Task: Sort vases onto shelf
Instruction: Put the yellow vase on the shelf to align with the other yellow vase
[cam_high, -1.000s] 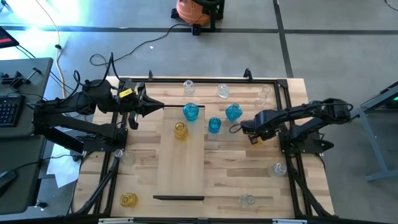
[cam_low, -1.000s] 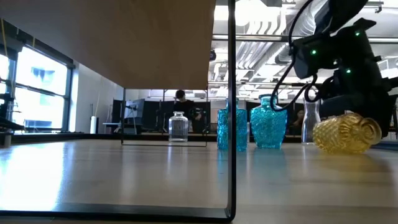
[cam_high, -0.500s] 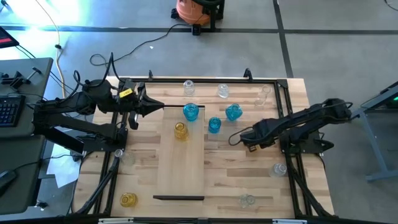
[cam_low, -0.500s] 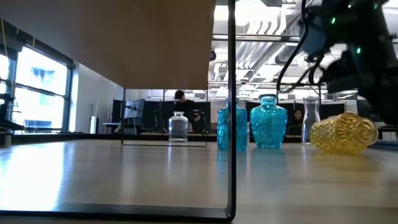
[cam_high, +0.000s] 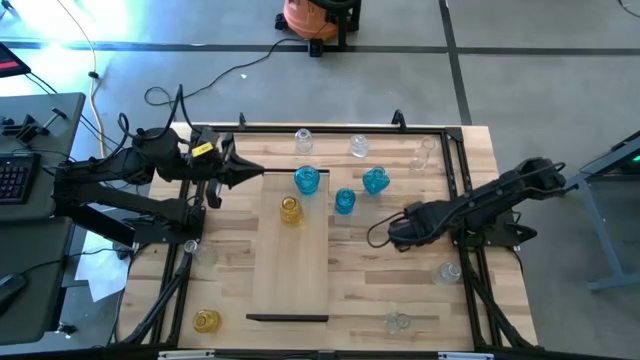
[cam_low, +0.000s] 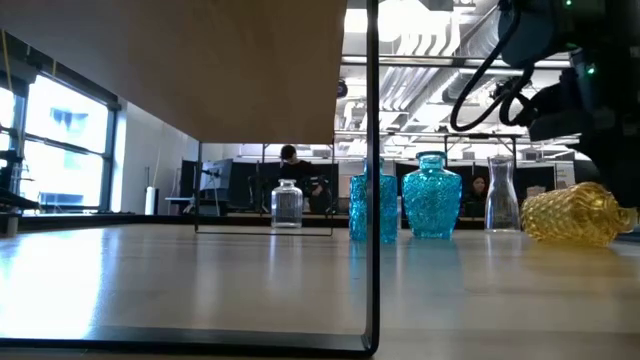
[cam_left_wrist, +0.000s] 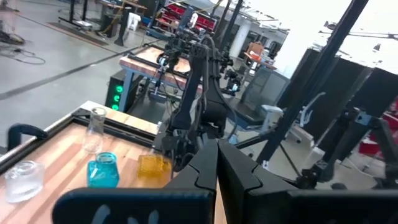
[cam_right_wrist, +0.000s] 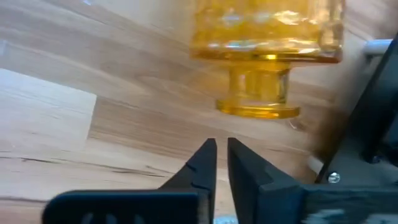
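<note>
Our right gripper (cam_right_wrist: 216, 155) hovers with fingers nearly together, holding nothing, just short of a toppled yellow vase (cam_right_wrist: 267, 43). Our left gripper (cam_high: 250, 172) waits shut at the shelf (cam_high: 290, 270) end.

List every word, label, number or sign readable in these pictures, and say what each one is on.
None can be read.
Yellow tag on the left arm: any print is too small to read.
Vases, shelf: no lettering shows.
Room behind the table in the low view: no legible sign.
</note>
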